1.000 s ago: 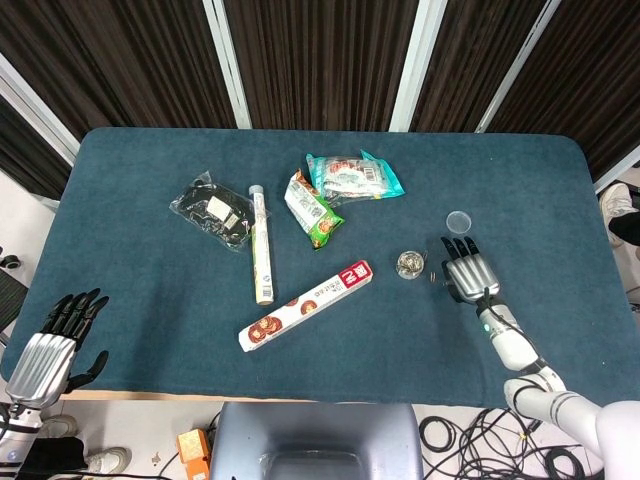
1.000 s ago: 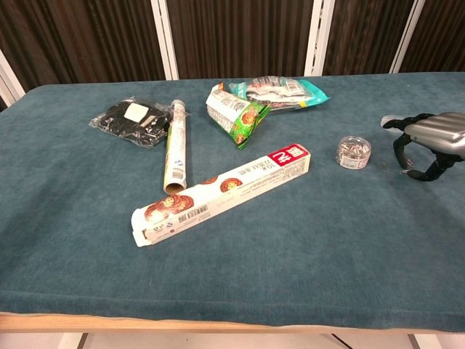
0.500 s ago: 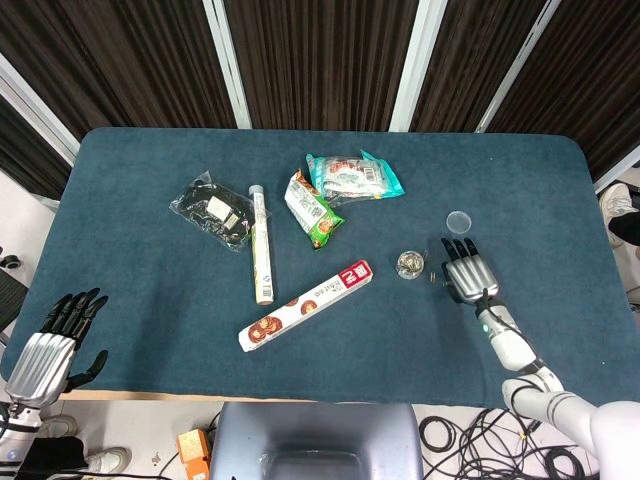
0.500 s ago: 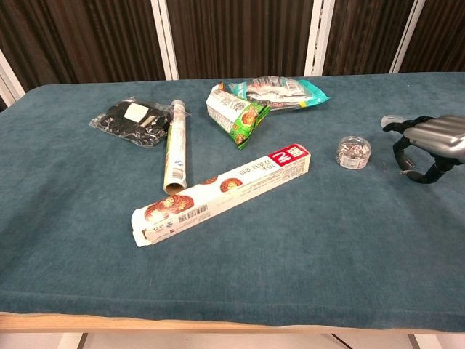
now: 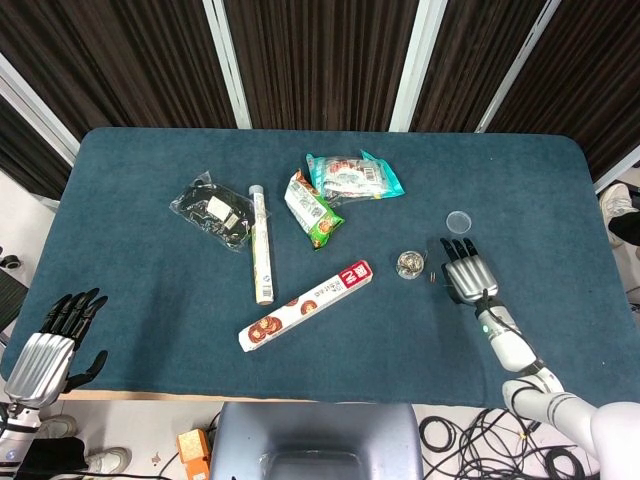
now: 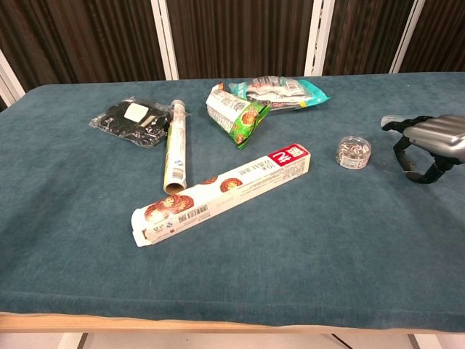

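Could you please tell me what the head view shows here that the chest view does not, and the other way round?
Only the head view shows the left hand, open beyond the table's near left corner, and a small clear lid lying beyond the right hand.

Only the chest view shows the right hand from the side, its fingers curled down toward the table, holding nothing.

Both show the small clear tub beside the right hand, the long cookie box, the paper tube, the black pouch and the snack bags.
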Robot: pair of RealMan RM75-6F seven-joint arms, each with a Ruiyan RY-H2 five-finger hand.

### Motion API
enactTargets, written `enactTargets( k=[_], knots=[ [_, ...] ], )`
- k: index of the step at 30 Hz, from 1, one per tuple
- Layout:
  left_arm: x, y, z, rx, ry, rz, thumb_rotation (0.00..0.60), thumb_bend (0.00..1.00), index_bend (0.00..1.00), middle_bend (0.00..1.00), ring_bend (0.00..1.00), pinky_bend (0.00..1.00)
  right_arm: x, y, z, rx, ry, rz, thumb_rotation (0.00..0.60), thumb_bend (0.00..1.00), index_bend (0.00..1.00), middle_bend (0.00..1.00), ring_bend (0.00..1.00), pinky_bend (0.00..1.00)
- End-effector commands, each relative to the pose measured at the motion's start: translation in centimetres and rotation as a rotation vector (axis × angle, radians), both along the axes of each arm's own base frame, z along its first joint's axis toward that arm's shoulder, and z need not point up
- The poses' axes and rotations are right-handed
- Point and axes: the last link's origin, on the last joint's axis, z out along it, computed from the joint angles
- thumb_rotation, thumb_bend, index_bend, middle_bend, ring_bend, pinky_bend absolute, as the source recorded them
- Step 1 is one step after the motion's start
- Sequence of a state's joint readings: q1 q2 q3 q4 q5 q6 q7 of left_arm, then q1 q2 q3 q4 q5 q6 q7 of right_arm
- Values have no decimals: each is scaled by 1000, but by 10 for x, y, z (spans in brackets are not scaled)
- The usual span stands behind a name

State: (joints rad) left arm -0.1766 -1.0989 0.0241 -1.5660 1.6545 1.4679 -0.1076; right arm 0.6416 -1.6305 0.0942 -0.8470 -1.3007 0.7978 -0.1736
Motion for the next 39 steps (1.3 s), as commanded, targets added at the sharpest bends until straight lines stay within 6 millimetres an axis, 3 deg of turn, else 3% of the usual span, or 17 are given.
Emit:
enactTargets(
  k=[1, 9, 18, 25, 39],
  knots=[
    [0, 0, 0, -1, 0, 0, 600, 394, 0, 0, 0, 46, 1, 0, 2, -5, -6, 2, 600, 356, 610, 0, 0, 0],
    [0, 0, 0, 1, -2, -1, 600, 394, 0, 0, 0, 45, 8, -2, 11, -26, -40, 19, 600, 359, 610, 0, 0, 0],
    [1, 1, -1, -2, 1, -3, 600, 394, 0, 0, 0, 46, 48, -18, 21, -67, -117, 65, 600, 359, 609, 0, 0, 0],
    [0, 3, -1, -1, 3, 5, 600, 393, 0, 0, 0, 46, 78, -26, 8, -78, -101, 95, 600, 359, 602, 0, 0, 0],
    [-1, 2, 1, 2, -5, 7, 600, 394, 0, 0, 0, 45, 82, -28, -15, -58, -70, 69, 600, 359, 517, 0, 0, 0]
  ],
)
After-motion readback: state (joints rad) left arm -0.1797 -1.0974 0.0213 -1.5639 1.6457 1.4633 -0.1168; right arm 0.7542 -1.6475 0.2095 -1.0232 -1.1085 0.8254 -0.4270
